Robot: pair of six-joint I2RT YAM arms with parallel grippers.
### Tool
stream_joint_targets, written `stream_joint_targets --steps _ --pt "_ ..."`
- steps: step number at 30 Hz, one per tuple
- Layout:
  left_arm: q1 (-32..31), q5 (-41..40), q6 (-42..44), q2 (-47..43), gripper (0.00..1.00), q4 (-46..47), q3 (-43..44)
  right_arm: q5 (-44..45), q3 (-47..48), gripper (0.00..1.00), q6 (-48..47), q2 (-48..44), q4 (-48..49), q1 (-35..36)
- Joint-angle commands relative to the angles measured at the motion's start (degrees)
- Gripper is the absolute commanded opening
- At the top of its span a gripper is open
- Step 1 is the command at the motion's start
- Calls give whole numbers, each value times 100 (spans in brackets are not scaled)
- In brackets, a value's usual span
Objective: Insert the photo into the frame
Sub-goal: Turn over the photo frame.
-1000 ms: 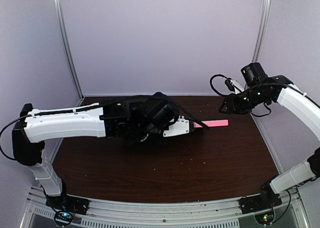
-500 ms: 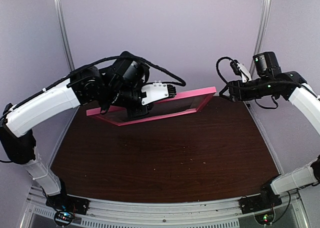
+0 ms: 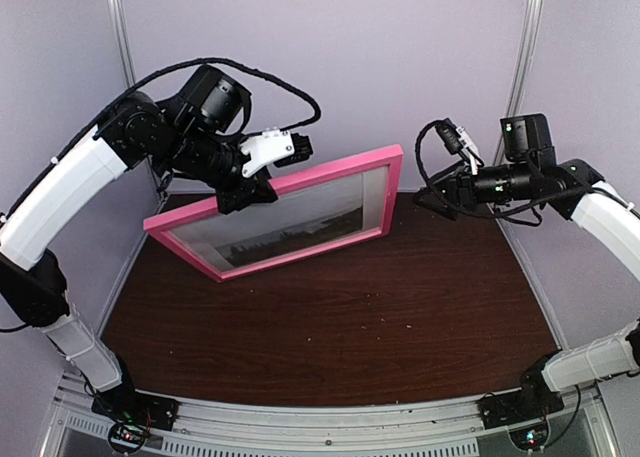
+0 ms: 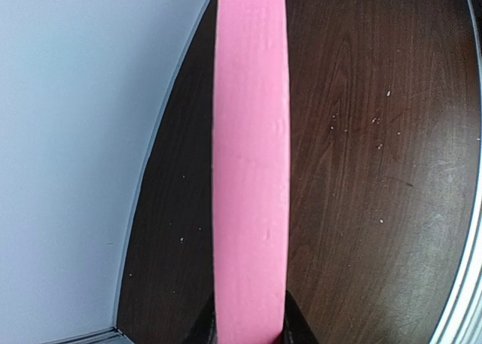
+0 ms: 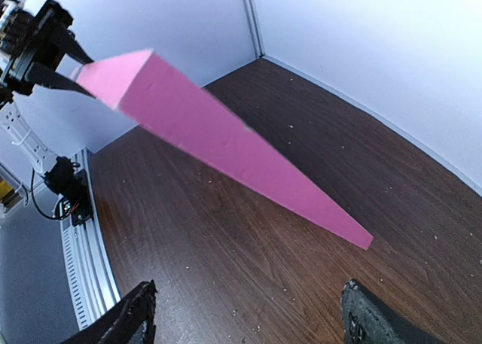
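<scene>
The frame [image 3: 352,162] has thin pink rails and is held up in the air above the back of the table, tilted with its face toward the camera. The photo [image 3: 285,222], pale above dark trees, shows inside it. My left gripper [image 3: 252,189] is shut on the frame's top rail; the left wrist view shows the pink rail [image 4: 250,156] running up from between the jaws. My right gripper [image 3: 428,195] is open and empty, just right of the frame's right end. The right wrist view shows the frame's pink edge [image 5: 226,141] ahead of the spread fingertips [image 5: 361,318].
The dark wood table [image 3: 340,327] lies under the frame. Pale enclosure walls with metal posts [image 3: 525,52] stand behind and at both sides. The arm bases sit on the rail [image 3: 320,417] at the near edge.
My left arm has lifted the frame from the table and turned it upright so its face shows. My right arm has moved a little and stays beside the frame's right end.
</scene>
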Motion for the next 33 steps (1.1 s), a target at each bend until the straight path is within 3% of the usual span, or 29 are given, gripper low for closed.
stream_joint_targets --steps 1,8,17,27,33 --pt "199 606 -205 -197 0 259 567 -276 -241 84 -431 3 694 267" --pt "472 1629 -385 -254 0 -143 688 -549 73 85 -767 421 677 470" --pt "495 2074 -425 -382 0 -254 675 -780 604 82 -1170 969 551 843" --pt "656 2210 -420 -236 0 -341 710 -1104 749 51 -1400 1251 225 1018" --pt "863 2290 -410 -165 0 -352 610 -1051 672 41 -1485 1211 144 1014"
